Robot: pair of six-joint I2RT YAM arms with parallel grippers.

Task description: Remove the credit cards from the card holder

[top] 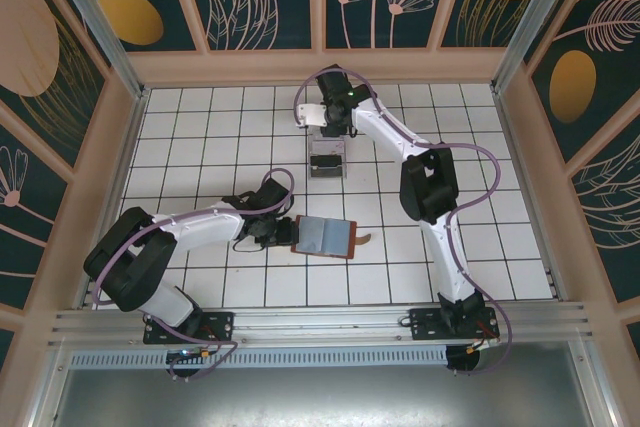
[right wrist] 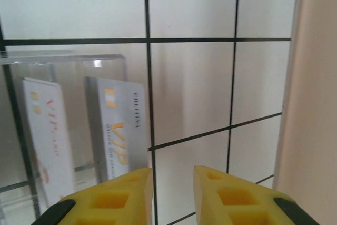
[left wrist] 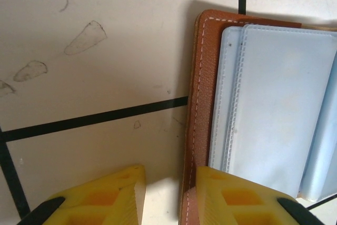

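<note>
**Hazards and materials late in the unloading**

Card holder [top: 325, 236]: lies open and flat on the tiled table [top: 200, 147], near the front middle, grey-blue inside up, snap tab [top: 364, 240] at its right end. Left gripper [left wrist: 171, 196]: hangs at its left edge, slightly parted and grasping nothing, straddling the stitched brown rim, one finger [left wrist: 210, 183] over leather, the other over bare tile. Credit cards [right wrist: 117, 130]: stand side by side, two pale ones, inside the clear box [right wrist: 68, 67] farther back. Right gripper [right wrist: 172, 196]: hovers just beside that box, narrowly parted, empty.

Hazards, by judgement: sliding or folding shut of the holder under a dragging left finger; tipping of the light box, or toppling of the upright cards, from a sideways knock by the right fingers.

Materials: grained brown leather with pale stitching; smooth matte lining in flat pockets; thin glossy plastic with gold lettering; hard transparent walls; glazed white tiles, dark grout; yellow moulded fingers
</note>
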